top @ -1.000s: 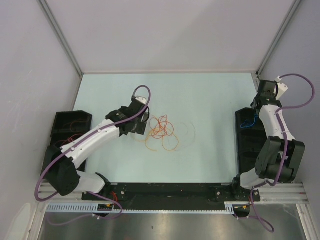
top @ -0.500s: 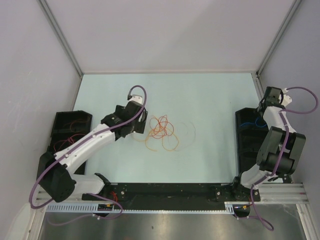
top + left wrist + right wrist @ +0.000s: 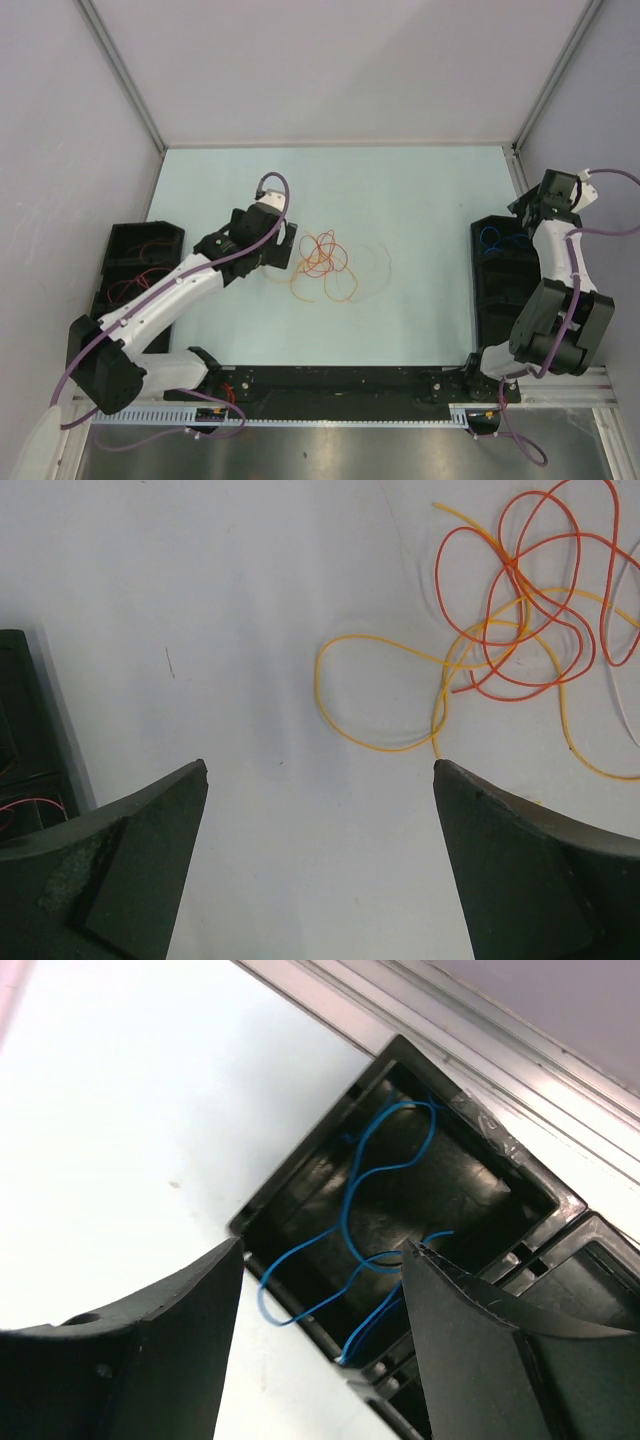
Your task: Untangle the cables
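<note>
Left of the tangled orange and red wires [image 3: 325,264], the stretched-out left gripper [image 3: 320,780] hovers, fingers spread; the right gripper [image 3: 320,1252], fingers parted, hangs over a thin blue wire [image 3: 344,1210] in a black plastic tray [image 3: 300,1174].

The tangle of cables [image 3: 325,260] sits roughly mid-table [image 3: 420,190], with one loop [image 3: 380,748] poking out on its left side. The left gripper [image 3: 284,248] is just left of the pile, near that loop. The left tray [image 3: 118,235] is at the table's left edge with a few wires [image 3: 140,276] in it, and the right tray [image 3: 482,295] is at the right edge. The right gripper [image 3: 322,1248] hangs by that tray's far compartment, where a single cable [image 3: 345,1215] lies.
</note>
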Robot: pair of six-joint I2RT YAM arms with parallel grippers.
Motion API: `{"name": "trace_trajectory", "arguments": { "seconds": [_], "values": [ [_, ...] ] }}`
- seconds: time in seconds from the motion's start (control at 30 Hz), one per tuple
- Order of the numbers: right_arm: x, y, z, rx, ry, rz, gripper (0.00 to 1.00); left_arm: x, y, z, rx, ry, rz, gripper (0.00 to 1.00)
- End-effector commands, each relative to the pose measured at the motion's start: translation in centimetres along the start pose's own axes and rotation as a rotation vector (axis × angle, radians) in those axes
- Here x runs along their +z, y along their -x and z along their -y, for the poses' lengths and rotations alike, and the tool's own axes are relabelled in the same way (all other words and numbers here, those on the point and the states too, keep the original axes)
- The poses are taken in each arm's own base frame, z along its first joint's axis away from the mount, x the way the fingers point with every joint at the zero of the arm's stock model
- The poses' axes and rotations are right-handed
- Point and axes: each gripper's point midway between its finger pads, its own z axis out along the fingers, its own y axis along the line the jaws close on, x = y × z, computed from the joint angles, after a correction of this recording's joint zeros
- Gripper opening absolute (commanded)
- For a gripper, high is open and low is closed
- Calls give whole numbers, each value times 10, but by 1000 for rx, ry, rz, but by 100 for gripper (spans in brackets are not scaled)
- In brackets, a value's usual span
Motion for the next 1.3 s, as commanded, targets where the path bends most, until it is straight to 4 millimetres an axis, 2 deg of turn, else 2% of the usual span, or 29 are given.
{"name": "trace_trajectory", "arguments": {
  "seconds": [0.0, 0.07, 0.1, 0.2, 0.23, 0.3, 0.33, 0.4, 0.43, 0.53, 0.57, 0.7, 0.77, 0.8, 0.93, 1.13, 1.27],
  "values": [
    [-26, 13, -15, 23, 82, 32, 69, -4, 8, 7, 7, -59, 36, 99],
    [-39, 10, -25, -1, 117, 31, 69, -7, 9, 11, 1, -89, 50, 97],
    [-43, 8, -28, -15, 127, 32, 69, -9, 12, 19, -5, -138, 63, 96],
    [-67, 0, -46, -75, 161, 58, 69, -14, 14, 32, -11, -221, 91, 90],
    [-80, -5, -57, -96, 197, 62, 70, -15, 15, 37, -15, -247, 89, 88],
    [-91, -20, -70, -128, 236, 38, 70, -12, 16, 43, -30, -269, 79, 88],
    [-102, -36, -83, -164, 278, 11, 70, -13, 18, 50, -45, -298, 71, 89],
    [-110, -49, -90, -192, 292, -7, 70, -12, 21, 59, -64, -327, 59, 89],
    [-121, -71, -103, -247, 333, -44, 70, -13, 25, 65, -92, -351, 61, 87],
    [-131, -94, -112, -288, 374, -80, 70, -12, 32, 80, -126, -375, 80, 84],
    [-134, -106, -114, -311, 394, -101, 70, -5, 32, 84, -131, -370, 74, 82],
    [-143, -125, -116, -340, 448, -148, 69, 13, 31, 100, -135, -351, 42, 79],
    [-147, -128, -116, -353, 470, -155, 69, 18, 36, 111, -136, -351, 51, 79],
    [-148, -131, -115, -361, 477, -163, 70, 27, 31, 117, -135, -347, 26, 78],
    [-151, -133, -110, -388, 490, -169, 70, 47, 34, 137, -152, -350, 0, 75],
    [-156, -133, -111, -409, 522, -180, 70, 72, 41, 160, -160, -342, -19, 69],
    [-157, -134, -111, -418, 536, -188, 70, 89, 36, 167, -155, -314, -56, 66]
  ]
}}
